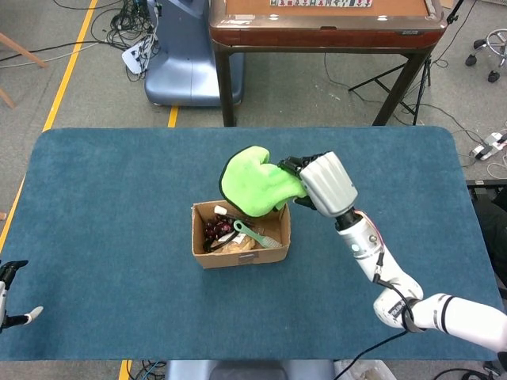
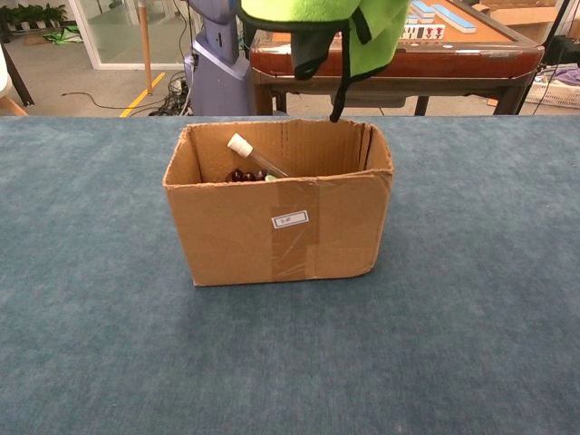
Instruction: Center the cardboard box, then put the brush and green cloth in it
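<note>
The open cardboard box [image 1: 241, 234] [image 2: 281, 217] stands near the middle of the blue table. A green-handled brush [image 1: 255, 234] lies inside it among dark items, and a clear tube with a white stopper [image 2: 252, 154] pokes up over the rim in the chest view. My right hand [image 1: 323, 184] grips the green cloth [image 1: 253, 183] [image 2: 326, 25], which hangs in the air above the box's rear edge. In the chest view only the cloth shows at the top; the right hand is out of frame. My left hand [image 1: 11, 293] sits low at the table's near-left edge, fingers apart, holding nothing.
A wooden mahjong table [image 1: 325, 24] [image 2: 390, 45] stands beyond the far edge of the blue table [image 1: 119, 198]. A blue-grey machine base [image 1: 186, 55] and floor cables lie at the back left. A black cable runs from my right arm off the near edge.
</note>
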### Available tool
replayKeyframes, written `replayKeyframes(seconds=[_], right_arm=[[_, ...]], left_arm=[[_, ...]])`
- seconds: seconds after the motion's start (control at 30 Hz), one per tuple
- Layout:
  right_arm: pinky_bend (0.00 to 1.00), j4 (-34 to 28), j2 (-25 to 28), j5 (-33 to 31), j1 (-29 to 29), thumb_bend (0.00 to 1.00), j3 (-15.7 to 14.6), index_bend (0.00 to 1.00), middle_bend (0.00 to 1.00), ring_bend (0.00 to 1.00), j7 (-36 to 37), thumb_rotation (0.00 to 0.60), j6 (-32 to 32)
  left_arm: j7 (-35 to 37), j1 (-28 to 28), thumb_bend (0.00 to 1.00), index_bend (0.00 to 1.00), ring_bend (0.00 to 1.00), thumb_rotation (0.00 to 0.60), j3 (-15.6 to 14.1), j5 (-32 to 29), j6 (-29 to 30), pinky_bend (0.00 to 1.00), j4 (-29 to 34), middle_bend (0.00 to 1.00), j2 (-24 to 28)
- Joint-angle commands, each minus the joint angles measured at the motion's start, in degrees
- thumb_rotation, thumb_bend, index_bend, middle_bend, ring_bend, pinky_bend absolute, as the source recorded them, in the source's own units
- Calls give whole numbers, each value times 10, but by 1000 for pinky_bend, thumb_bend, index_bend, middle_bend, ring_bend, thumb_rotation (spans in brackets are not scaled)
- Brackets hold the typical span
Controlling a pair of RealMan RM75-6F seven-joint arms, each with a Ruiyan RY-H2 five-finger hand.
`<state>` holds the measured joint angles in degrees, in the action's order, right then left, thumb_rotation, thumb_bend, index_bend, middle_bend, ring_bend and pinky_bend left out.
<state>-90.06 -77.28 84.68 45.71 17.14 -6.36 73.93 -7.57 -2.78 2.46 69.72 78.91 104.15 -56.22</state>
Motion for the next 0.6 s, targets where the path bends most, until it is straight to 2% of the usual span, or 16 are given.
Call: replayKeyframes(seconds=[0.03, 0.2, 0.37, 0.47, 0.53, 0.57, 0.6], right_arm=[[922, -31, 14, 14, -10, 618, -13, 696, 804, 805, -16, 600, 1], [922, -36, 7, 9, -13, 615, -24, 696, 806, 804, -25, 600, -13], [921, -3, -17, -3, -9, 581, -39, 697, 793, 800, -16, 600, -44], [892, 11, -22, -11, -1, 382, -49, 652, 698, 740, 4, 600, -79], [821, 15, -21, -11, 5, 155, -55, 522, 569, 658, 22, 600, -102], [772, 15, -18, -11, 9, 62, -58, 426, 490, 606, 35, 600, -118], [730, 13, -15, -12, 12, 18, -60, 343, 427, 557, 46, 600, -128]], left_arm=[[0, 0, 110, 184, 43, 600, 0, 0, 1, 237, 0, 166, 0], [1, 1, 110, 184, 43, 600, 0, 2, 1, 238, 0, 166, 0], [3, 0, 110, 183, 43, 600, 0, 1, 1, 238, 0, 166, 1], [6, 1, 109, 183, 43, 600, 0, 1, 1, 238, 0, 166, 2], [7, 1, 110, 184, 43, 600, 0, 2, 1, 238, 0, 166, 2], [8, 1, 110, 184, 43, 600, 0, 2, 0, 238, 0, 166, 3], [8, 1, 110, 184, 43, 600, 0, 2, 0, 238, 0, 166, 3]])
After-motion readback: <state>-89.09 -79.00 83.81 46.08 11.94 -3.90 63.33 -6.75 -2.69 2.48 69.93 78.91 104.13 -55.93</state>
